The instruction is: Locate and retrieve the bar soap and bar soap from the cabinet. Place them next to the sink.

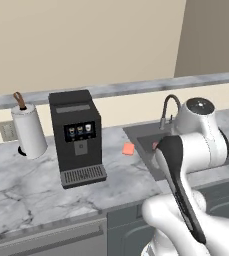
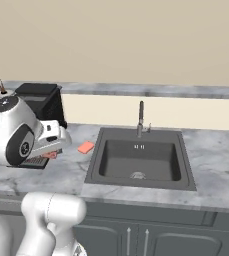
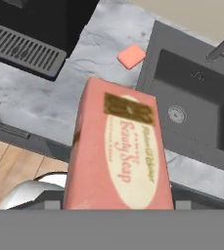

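Note:
A blocky reddish-pink bar soap (image 3: 118,146) with a pale oval label is large in the hand view, and my gripper (image 3: 117,203) is shut on it above the counter's front edge. From the right base, the gripper (image 2: 51,151) hangs left of the sink (image 2: 93,170) with the soap (image 2: 50,155) showing red under it. The flat coral-pink bar soap (image 1: 128,148) (image 2: 86,147) (image 3: 131,56) lies on the marble counter just left of the sink (image 1: 136,132) (image 3: 150,73). The cabinet is under the counter.
A black coffee machine (image 1: 77,135) (image 2: 38,97) stands left of the sink, with its drip tray (image 3: 23,51) close to my hand. A paper towel roll (image 1: 28,131) is further left. The gooseneck faucet (image 1: 168,107) (image 2: 141,120) rises behind the basin. Grey drawers (image 1: 61,240) run under the counter.

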You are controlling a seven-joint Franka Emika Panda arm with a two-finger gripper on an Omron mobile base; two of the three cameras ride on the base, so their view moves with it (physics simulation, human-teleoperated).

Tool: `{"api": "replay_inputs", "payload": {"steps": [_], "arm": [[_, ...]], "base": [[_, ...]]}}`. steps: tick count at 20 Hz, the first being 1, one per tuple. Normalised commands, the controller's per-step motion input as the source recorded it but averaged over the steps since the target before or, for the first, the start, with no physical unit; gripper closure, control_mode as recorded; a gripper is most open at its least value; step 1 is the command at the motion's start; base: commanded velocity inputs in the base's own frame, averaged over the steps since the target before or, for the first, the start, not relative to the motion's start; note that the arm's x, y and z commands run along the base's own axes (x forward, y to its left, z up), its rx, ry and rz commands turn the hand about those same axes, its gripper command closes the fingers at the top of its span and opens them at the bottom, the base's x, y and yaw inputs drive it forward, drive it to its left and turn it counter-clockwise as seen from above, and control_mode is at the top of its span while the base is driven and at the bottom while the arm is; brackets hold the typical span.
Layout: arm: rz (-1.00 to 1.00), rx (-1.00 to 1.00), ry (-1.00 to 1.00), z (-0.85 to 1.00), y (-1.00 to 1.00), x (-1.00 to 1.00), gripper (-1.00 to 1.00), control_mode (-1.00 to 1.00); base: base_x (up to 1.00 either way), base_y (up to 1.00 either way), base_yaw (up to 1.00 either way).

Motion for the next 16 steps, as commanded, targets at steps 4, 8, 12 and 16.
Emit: {"api": "replay_inputs", "payload": {"steps": [4, 8, 12, 16], "arm": [[0.0, 0.1, 0.26, -0.2, 0.0, 0.63, 1.0, -1.0], [0.0, 0.05, 0.25, -0.17, 0.0, 0.48, 1.0, -1.0], [0.0, -0.01, 0.11, -0.46, 0.0, 0.24, 1.0, -1.0], [0.0, -0.01, -0.05, -0.53, 0.0, 0.03, 1.0, -1.0]], "base": [[0.0, 0.0, 0.0], [0.0, 0.0, 0.0], [0.0, 0.0, 0.0], [0.0, 0.0, 0.0]]}}
